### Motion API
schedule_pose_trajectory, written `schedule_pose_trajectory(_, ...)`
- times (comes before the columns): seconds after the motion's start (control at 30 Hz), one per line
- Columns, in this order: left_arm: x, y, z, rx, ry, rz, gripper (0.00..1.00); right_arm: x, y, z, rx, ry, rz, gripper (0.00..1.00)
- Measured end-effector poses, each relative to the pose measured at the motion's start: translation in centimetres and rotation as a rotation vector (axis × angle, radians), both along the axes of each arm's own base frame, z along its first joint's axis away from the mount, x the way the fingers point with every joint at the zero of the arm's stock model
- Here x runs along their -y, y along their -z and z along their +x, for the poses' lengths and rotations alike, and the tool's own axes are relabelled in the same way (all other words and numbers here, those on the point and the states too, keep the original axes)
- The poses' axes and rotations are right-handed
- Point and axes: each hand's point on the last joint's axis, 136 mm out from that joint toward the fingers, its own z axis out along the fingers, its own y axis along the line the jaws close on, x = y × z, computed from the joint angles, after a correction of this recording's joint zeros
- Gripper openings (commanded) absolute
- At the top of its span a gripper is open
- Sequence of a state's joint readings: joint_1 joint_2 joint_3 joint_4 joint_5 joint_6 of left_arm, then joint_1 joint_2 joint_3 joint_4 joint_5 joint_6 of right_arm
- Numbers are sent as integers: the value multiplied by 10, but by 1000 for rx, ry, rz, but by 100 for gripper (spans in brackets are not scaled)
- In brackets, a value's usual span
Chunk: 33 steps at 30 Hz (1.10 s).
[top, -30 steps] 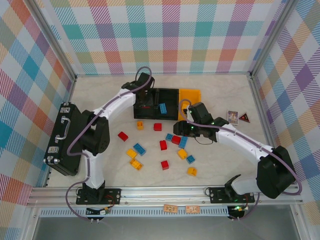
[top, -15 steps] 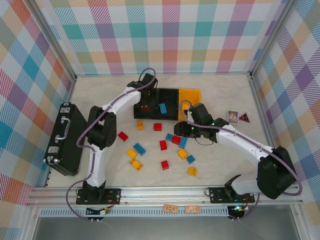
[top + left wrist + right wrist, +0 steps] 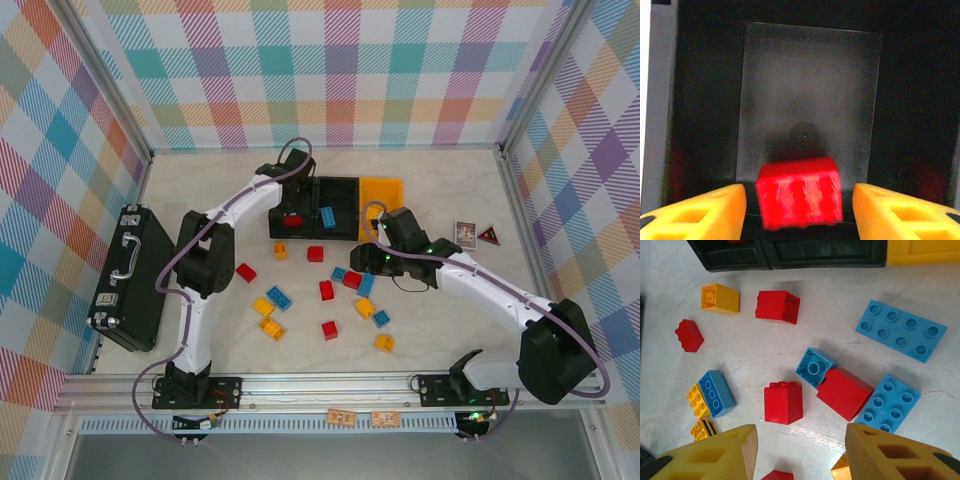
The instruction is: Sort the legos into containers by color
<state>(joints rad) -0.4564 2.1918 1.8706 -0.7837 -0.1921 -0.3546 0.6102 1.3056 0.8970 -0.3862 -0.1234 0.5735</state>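
Two legos [image 3: 326, 216] binned, I judge: red brick [image 3: 799, 192] just beyond left gripper's [image 3: 799, 212] parted jaws; loose bricks [image 3: 784, 402] beneath right gripper's [image 3: 800, 452], parted too.

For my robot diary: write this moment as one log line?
left gripper: open over black bin | red lego: between its fingers, blurred | right gripper: open above loose legos | sorting: unfinished

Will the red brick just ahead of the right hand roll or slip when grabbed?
The red brick looks rigid and boxy, so it likely won't roll. Its smooth faces might slip in the right hand. Standing free, it probably slides if nudged.
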Motion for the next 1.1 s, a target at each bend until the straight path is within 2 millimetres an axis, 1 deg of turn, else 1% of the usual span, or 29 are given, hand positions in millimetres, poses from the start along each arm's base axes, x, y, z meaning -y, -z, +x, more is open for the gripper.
schedule_pose_trajectory(0.13, 2, -3, 2, 11, -8, -19, 63, 2, 0, 1, 1, 11, -5, 53)
schedule_pose_trajectory(0.27, 3, -7, 2, 17, -11, -33, 63, 10, 6, -1, -15, 40, -45, 58)
schedule_pose_trajectory(0.3, 3, -10, 0, 22, -10, -38, 63, 14, 7, -2, -18, 49, -61, 60)
schedule_pose_trajectory(0.37, 2, -18, -5, 26, -7, -48, 63, 20, 8, -3, -19, 65, -87, 61)
schedule_pose_trajectory(0.5, 1, -44, -20, 52, 7, -93, 64, 34, 5, -4, -20, 104, -123, 63)
schedule_pose_trajectory(0.6, 4, -63, -36, 68, 31, -142, 64, 42, 4, -1, -26, 128, -139, 62)
schedule_pose_trajectory(0.67, 6, -71, -47, 75, 47, -180, 64, 46, 5, -2, -34, 136, -150, 62)
schedule_pose_trajectory(0.73, 10, -75, -59, 72, 68, -217, 64, 49, 7, -4, -48, 141, -161, 61)
schedule_pose_trajectory(0.87, 20, -70, -88, 38, 118, -286, 64, 54, 13, -11, -76, 129, -191, 59)
schedule_pose_trajectory(0.97, 27, -60, -113, -5, 147, -337, 65, 57, 15, -18, -91, 108, -207, 57)
schedule_pose_trajectory(1.1, 34, -49, -142, -49, 172, -389, 65, 62, 24, -36, -135, 88, -236, 58)
